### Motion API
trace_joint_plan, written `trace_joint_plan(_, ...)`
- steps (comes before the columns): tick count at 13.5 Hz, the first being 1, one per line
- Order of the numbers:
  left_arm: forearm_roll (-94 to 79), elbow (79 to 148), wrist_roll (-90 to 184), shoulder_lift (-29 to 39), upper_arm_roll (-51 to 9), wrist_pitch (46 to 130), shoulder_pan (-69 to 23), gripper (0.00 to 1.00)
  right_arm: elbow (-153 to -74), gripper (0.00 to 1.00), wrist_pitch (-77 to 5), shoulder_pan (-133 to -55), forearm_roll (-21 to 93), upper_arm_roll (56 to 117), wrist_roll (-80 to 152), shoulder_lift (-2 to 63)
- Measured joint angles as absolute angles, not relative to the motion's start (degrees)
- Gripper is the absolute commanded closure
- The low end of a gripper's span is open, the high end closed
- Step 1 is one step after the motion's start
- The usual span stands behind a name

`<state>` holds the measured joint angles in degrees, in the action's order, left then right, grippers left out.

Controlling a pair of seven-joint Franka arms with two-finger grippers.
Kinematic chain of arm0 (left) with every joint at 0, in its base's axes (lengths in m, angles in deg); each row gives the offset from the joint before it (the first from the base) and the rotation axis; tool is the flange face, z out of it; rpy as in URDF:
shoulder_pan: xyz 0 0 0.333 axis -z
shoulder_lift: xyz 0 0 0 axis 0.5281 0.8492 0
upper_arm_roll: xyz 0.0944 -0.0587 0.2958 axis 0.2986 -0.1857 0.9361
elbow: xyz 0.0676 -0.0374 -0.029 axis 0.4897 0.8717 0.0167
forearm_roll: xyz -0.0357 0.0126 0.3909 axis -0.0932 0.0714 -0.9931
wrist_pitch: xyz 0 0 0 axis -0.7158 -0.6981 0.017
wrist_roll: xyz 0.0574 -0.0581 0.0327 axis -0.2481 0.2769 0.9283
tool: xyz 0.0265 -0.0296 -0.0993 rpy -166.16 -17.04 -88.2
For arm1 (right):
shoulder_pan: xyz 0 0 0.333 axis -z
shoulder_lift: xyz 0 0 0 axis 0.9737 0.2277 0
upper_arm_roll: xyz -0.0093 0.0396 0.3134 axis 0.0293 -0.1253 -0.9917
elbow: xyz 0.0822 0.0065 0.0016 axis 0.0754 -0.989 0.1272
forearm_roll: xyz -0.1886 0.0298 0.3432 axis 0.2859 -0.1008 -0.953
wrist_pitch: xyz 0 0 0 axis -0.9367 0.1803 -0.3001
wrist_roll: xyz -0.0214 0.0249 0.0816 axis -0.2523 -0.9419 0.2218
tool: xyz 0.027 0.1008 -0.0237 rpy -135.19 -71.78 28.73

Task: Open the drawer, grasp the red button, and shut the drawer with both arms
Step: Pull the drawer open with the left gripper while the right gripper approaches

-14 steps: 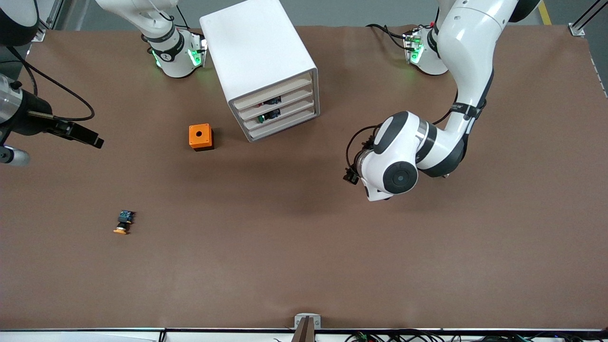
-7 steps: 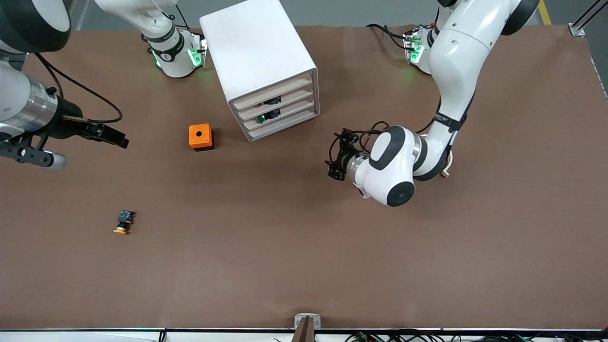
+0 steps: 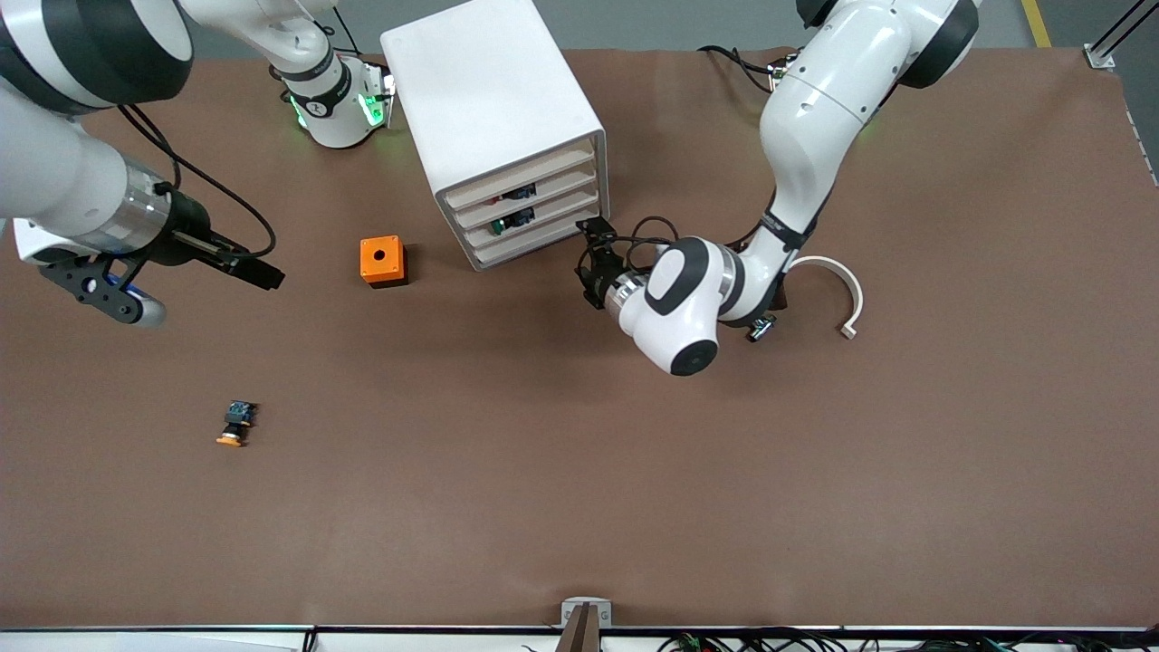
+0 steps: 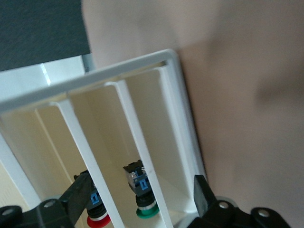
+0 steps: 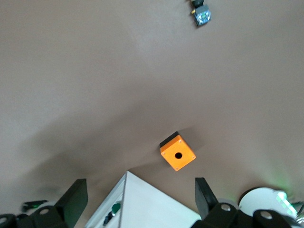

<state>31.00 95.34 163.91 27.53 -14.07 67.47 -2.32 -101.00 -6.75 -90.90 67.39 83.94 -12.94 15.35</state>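
The first step, opening the drawer [image 3: 530, 200], is in hand and not yet done: all four drawers of the white cabinet [image 3: 493, 118] sit flush. The red-capped button [image 4: 98, 219] lies inside that drawer, a green-capped one [image 4: 145, 209] in the drawer below. The left tool [image 3: 590, 263], fingers apart, is close in front of the cabinet's lower drawers. The right tool [image 3: 258, 272], also spread, hangs over the desk [image 3: 634, 471] near the orange box [image 3: 382, 261]. Next, I think, the left tool must catch the drawer's lip and pull.

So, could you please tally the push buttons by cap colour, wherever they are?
Red cap: 1, in a closed drawer of the cabinet
Green cap: 1, in the drawer below it
Orange-yellow cap: 1, loose on the table
Total: 3
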Motion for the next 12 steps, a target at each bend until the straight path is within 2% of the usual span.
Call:
trace_joint_plan(2,31.65,95.33,168.96,28.18,-14.08,67.11,-0.40,0.06,-100.89,0.00,-7.12,-93.54,67.37,83.91,-19.54,15.61)
trace_joint_plan(9,34.86,95.26,174.07,29.96,-13.91,57.33,0.81,0.20,-98.51,0.00,-9.24,-100.30,67.37,83.87,-34.17,17.15)
trace_joint_plan(10,35.33,95.26,174.40,29.96,-13.91,57.07,0.87,0.25,-97.75,0.00,-9.51,-101.00,67.37,83.87,-35.46,17.69)
trace_joint_plan(12,36.10,95.19,175.92,29.96,-13.93,56.75,1.08,0.52,-96.06,0.00,-9.86,-102.44,67.37,83.86,-38.32,18.88)
